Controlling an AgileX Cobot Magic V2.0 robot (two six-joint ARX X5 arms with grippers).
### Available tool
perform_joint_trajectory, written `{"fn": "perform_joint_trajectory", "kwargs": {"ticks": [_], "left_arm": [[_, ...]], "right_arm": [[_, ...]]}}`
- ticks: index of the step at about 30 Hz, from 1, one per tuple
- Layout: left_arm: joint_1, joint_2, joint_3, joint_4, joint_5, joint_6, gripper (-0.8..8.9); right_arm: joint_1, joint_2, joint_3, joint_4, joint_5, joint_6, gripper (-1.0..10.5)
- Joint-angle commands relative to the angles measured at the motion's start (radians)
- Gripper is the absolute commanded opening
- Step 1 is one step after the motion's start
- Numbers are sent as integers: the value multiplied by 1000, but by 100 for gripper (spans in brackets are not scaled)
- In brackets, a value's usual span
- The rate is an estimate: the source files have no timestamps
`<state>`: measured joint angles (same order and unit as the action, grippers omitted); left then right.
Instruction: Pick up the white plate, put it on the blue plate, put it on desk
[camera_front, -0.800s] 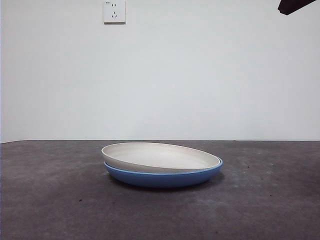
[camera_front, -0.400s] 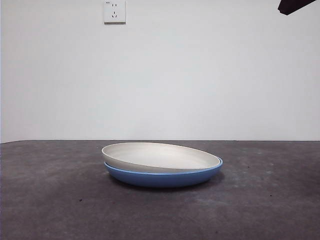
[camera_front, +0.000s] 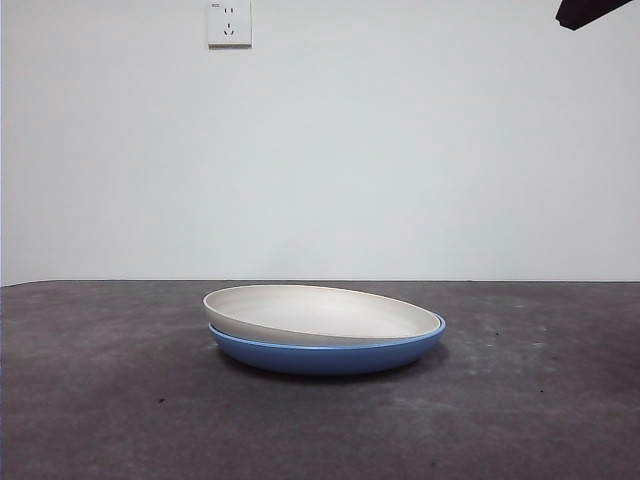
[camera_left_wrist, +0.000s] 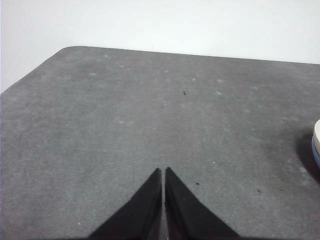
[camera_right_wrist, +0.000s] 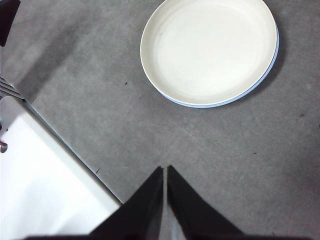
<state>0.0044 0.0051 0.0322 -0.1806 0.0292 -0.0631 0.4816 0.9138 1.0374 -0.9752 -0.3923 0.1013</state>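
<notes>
The white plate (camera_front: 318, 314) rests inside the blue plate (camera_front: 330, 355) on the desk (camera_front: 100, 400), slightly tilted with its left side raised. From above, the right wrist view shows the white plate (camera_right_wrist: 209, 50) with only a thin blue plate (camera_right_wrist: 240, 97) crescent showing along one edge. High above the desk and apart from the plates, my right gripper (camera_right_wrist: 165, 170) is shut and holds nothing. My left gripper (camera_left_wrist: 163, 171) is shut over bare desk, with a sliver of the stacked plates (camera_left_wrist: 316, 137) at the frame's edge. A black arm tip (camera_front: 590, 12) shows at the front view's top right corner.
A wall socket (camera_front: 228, 22) sits on the white wall behind the desk. In the right wrist view the desk's edge (camera_right_wrist: 70, 150) runs diagonally with white floor beyond it.
</notes>
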Motion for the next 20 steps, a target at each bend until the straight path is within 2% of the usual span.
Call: {"fn": "perform_joint_trajectory", "kwargs": {"ticks": [1, 6, 10, 15, 20], "left_arm": [[2, -2, -21, -6, 0, -2, 10], [2, -2, -21, -6, 0, -2, 10], [2, -2, -21, -6, 0, -2, 10], [2, -2, -21, -6, 0, -2, 10], [2, -2, -21, -6, 0, -2, 10]], "right_arm": [[6, 6, 18, 10, 0, -8, 8], [4, -1, 18, 12, 2, -14, 8], [-53, -31, 17, 25, 37, -92, 8], [-181, -136, -10, 170, 29, -92, 8], [-322, -265, -113, 336, 31, -104, 8]]}}
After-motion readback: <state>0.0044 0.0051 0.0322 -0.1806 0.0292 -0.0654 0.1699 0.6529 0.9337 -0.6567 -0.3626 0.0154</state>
